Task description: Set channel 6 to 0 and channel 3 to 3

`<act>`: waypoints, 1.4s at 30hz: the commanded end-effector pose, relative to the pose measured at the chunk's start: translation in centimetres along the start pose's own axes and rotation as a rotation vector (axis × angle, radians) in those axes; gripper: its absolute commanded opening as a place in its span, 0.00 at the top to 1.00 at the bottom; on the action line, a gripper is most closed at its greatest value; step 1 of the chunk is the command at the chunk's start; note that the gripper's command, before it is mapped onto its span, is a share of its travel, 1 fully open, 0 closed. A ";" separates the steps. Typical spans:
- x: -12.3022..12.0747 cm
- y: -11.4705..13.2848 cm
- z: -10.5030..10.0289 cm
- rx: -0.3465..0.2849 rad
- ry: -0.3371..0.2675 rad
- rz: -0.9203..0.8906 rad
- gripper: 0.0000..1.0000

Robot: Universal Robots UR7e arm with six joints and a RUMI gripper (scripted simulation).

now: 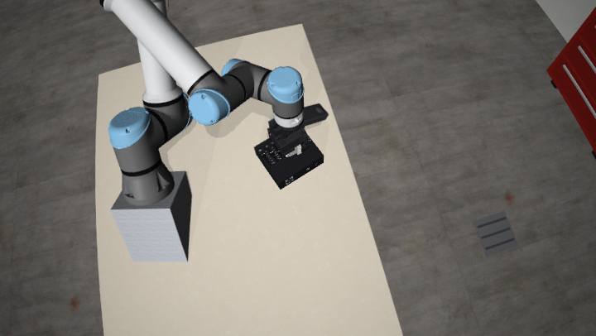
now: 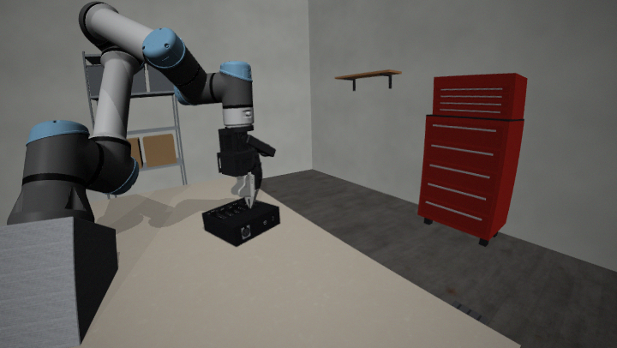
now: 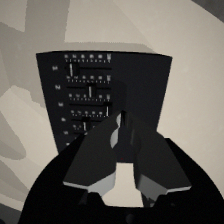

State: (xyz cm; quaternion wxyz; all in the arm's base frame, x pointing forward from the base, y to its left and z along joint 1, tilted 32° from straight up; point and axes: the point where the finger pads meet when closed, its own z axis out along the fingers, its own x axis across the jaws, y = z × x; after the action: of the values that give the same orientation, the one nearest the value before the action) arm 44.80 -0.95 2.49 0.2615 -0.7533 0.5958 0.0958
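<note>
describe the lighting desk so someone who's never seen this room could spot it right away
Start at the long beige table where the robot arm stands on its grey block. Out past the arm sits a small flat black box, directly beneath the shut gripper. It is the only loose thing on the table, with rows of sliders on top and a round socket on its side.

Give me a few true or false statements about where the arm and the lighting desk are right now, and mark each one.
1. The two-jaw pincer is shut, fingertips together, holding nothing. True.
2. The pincer points down over the black box-shaped lighting desk. True.
3. The lighting desk sits on the grey floor. False: it rests on the beige table top.
4. The red drawer cabinet stands on the table. False: it stands on the floor by the wall.
5. The arm is mounted on a grey block pedestal at the table's edge. True.
</note>
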 end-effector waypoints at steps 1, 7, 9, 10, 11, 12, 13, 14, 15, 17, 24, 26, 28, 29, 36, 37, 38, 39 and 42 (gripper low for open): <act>0.0 0.0 0.0 0.001 0.001 0.000 1.00; -0.1 0.0 0.0 0.001 0.001 0.000 1.00; -0.1 0.0 0.0 0.001 0.001 0.000 1.00; -0.1 0.0 0.0 0.001 0.001 0.000 1.00; -0.2 0.0 0.0 0.001 0.001 0.000 1.00; -0.2 0.0 0.0 0.001 0.001 0.000 1.00; -0.2 0.0 0.0 0.001 0.001 0.000 1.00; -0.2 0.0 0.0 0.001 0.001 0.000 1.00; -0.2 0.0 0.0 0.001 0.001 0.000 1.00; -0.3 0.0 0.0 0.001 0.001 0.000 1.00; -0.5 0.0 0.0 0.001 0.001 0.000 1.00; -0.6 0.0 0.0 0.001 0.001 0.000 1.00; -0.7 0.0 0.0 0.001 0.001 0.000 1.00; -0.8 0.0 0.0 0.001 0.001 0.000 1.00; -1.0 0.0 0.0 0.001 0.001 0.000 1.00; -1.1 0.0 0.0 0.001 0.001 0.000 1.00; -1.1 0.0 0.0 0.001 0.001 0.000 1.00; -1.2 0.0 0.0 0.001 0.001 0.000 1.00; -1.4 0.0 0.0 0.001 0.001 0.000 1.00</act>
State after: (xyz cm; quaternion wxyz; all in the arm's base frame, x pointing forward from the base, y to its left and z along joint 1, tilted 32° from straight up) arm 44.49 0.04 3.03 0.2614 -0.7533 0.5958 0.0957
